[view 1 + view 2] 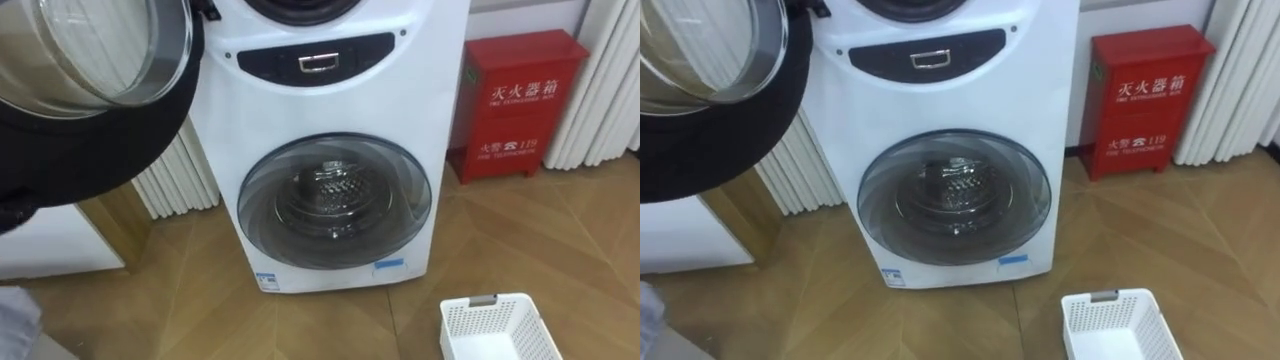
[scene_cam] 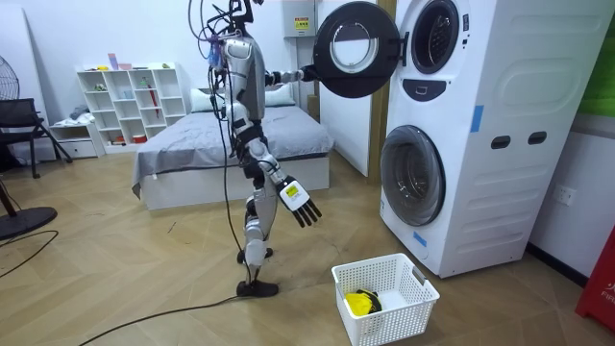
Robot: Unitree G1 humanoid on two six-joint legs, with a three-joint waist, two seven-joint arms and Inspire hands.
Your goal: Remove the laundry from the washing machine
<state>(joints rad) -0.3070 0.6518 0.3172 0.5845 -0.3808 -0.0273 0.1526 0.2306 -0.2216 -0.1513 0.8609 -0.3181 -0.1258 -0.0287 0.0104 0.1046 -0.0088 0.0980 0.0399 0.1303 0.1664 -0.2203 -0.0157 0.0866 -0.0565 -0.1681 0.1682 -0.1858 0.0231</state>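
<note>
Noted: robot stood before the stacked washing machine (image 2: pixel 480 135). The upper door (image 2: pixel 354 48) was swung wide open and the lower door (image 1: pixel 335 200) was shut. Left hand (image 2: pixel 309 73) was up at the open door's edge; its grip couldn't be made out. Right hand (image 2: pixel 300 204) hung low beside the thigh, fingers spread, holding nothing. White basket (image 2: pixel 394 322) sat on the floor near the machine, with a yellow cloth (image 2: pixel 359 303) lying inside.

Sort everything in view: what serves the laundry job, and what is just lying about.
For the job: washing machine, its open upper door, white basket, yellow thing in the basket.
Lying about: red cabinet, bed, white shelf, black chair.
</note>
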